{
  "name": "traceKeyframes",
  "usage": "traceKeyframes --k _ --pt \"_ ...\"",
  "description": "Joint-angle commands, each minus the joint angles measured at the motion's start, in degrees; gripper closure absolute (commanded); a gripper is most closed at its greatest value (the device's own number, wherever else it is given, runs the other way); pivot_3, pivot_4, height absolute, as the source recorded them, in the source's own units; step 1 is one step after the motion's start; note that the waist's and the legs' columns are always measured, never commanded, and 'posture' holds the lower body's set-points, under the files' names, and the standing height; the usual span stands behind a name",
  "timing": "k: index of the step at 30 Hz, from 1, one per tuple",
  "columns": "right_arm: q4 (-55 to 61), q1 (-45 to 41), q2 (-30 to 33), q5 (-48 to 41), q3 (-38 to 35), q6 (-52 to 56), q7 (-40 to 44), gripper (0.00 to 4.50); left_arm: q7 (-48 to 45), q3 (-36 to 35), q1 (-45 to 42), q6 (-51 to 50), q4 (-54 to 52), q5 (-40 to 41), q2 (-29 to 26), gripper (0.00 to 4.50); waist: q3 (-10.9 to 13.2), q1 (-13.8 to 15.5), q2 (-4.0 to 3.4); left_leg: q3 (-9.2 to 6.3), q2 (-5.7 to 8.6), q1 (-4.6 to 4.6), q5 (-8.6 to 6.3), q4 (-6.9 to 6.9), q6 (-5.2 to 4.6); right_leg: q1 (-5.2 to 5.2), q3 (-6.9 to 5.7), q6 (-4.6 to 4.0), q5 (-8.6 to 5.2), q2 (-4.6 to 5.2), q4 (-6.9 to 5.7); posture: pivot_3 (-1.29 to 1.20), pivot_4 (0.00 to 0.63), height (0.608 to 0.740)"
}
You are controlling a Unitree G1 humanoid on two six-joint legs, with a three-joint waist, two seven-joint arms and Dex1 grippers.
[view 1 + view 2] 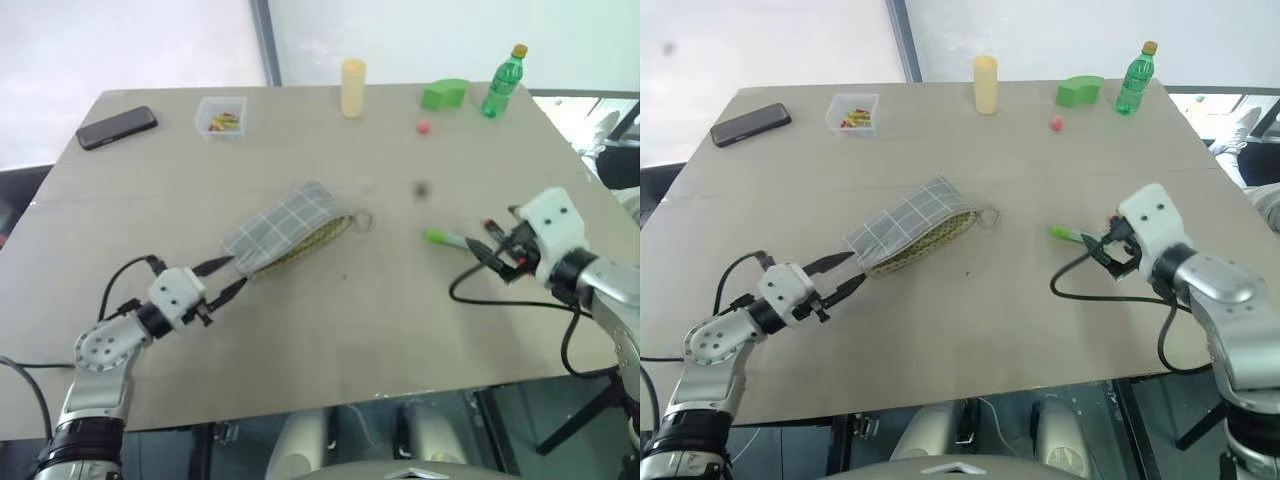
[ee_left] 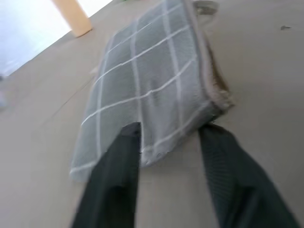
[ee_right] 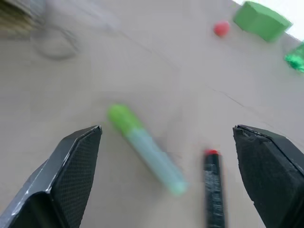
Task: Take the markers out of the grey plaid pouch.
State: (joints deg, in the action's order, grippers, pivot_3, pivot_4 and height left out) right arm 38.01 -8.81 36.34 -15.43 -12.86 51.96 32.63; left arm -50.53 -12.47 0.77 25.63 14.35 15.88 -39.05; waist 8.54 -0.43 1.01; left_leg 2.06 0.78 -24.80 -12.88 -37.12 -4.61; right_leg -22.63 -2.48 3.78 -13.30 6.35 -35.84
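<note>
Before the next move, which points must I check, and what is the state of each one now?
1. Green marker out of the pouch, on the table: ok.
2. Dark marker with a red end out, beside the green one: ok.
3. Right gripper open, holding nothing: ok.
4. Left gripper open at the pouch's corner: ok.
5. Pouch empty inside: cannot tell.
</note>
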Motion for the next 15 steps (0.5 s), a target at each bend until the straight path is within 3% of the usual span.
traceKeyframes --k 1,2,3,7,15 --pt "2.5 6.0 1.5 -2.6 -7.2 -5.4 3.8 0.00 -1.8 -5.0 6.4 -8.2 -5.8 8.2 -1.3 0.54 0.0 -0.1 0.00 0.00 0.00 0.02 0.00 0.00 0.00 0.02 0.00 -0.01 -0.01 0.00 0.00 0.00 0.150 0.736" --pt "2.6 8.0 1.9 -3.0 -8.3 -6.6 4.7 0.00 -3.6 -5.9 8.6 -10.6 -7.1 10.6 -1.9 0.08 0.0 -0.1 0.01 0.00 0.00 0.04 0.00 0.00 0.00 0.02 0.01 -0.02 -0.01 0.00 0.00 0.00 0.150 0.736" --pt "2.6 10.5 2.5 -2.8 -9.7 -8.3 5.7 0.00 -5.2 -7.5 11.2 -13.6 -8.6 13.6 -2.4 0.03 0.0 -0.2 0.04 0.00 -0.01 0.03 0.00 0.01 0.00 0.01 0.01 -0.07 -0.04 0.00 -0.01 0.00 0.150 0.736" --pt "1.9 21.0 3.5 -4.7 -19.0 -14.4 11.1 0.00 -10.7 -13.8 19.4 -24.2 -12.8 22.8 -5.0 0.03 0.0 -0.2 -0.03 0.00 -0.04 0.05 -0.01 0.08 0.02 0.00 0.00 -0.22 -0.15 -0.01 0.04 0.00 0.150 0.736" --pt "1.0 31.3 4.5 -7.1 -29.3 -18.6 15.8 0.00 -16.9 -19.6 19.2 -26.3 -11.7 24.8 -5.7 0.03 -0.1 0.6 -0.13 0.03 -0.10 0.13 -0.01 0.00 0.03 0.06 -0.50 -0.17 -0.19 0.38 0.02 0.00 0.150 0.736"
